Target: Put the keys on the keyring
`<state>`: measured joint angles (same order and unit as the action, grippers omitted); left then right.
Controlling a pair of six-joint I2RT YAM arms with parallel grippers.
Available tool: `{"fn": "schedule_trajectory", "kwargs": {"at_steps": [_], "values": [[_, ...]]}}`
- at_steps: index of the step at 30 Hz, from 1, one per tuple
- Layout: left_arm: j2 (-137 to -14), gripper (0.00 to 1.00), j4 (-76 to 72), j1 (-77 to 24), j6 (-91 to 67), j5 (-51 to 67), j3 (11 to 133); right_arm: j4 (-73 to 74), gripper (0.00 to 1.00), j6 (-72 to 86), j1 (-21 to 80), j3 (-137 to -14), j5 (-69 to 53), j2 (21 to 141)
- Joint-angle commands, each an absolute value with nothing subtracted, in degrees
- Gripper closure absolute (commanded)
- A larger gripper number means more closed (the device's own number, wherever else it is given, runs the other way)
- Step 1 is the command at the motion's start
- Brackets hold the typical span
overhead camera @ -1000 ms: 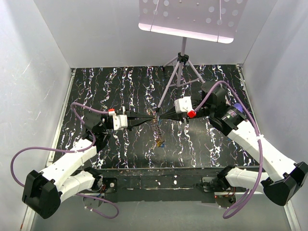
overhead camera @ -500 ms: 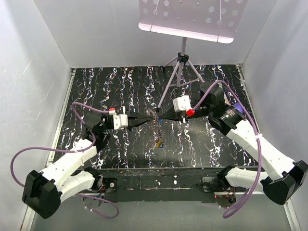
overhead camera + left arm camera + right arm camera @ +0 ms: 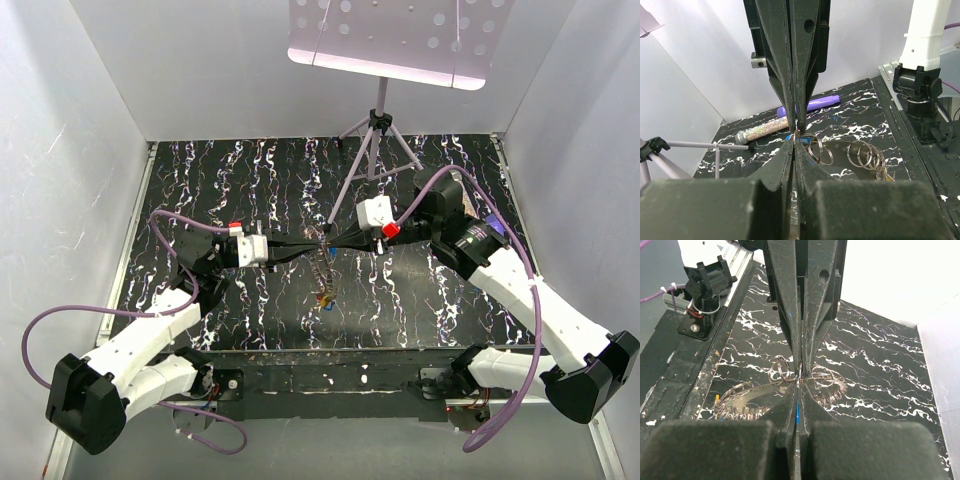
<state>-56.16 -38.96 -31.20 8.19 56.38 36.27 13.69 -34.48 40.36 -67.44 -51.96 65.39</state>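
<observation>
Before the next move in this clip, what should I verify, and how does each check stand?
1. left gripper closed: ok.
2. right gripper closed: ok.
3. Tips meeting above the table: ok.
4. split rings at the tips: ok; which gripper bears them: cannot tell.
5. keys on the keyring: cannot tell.
6. purple stick and glitter tube apart from both grippers: ok.
</observation>
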Motion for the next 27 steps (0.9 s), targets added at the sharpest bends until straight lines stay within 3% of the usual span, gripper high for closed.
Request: {"fn": "schedule_trajectory", "kwargs": {"at_steps": [1,27], "values": [[-56.25,1.00,-37.18,-31.46,9.40,54.76,39.46,11.95,0.99,-33.66,41.92,-70.66,-52.91,65.65],[-57.39,1.00,-32.87,-31.55,10.46,54.49,40.96,14.33,0.99,-32.52,42.89,-72.51,-51.50,66.71]]}}
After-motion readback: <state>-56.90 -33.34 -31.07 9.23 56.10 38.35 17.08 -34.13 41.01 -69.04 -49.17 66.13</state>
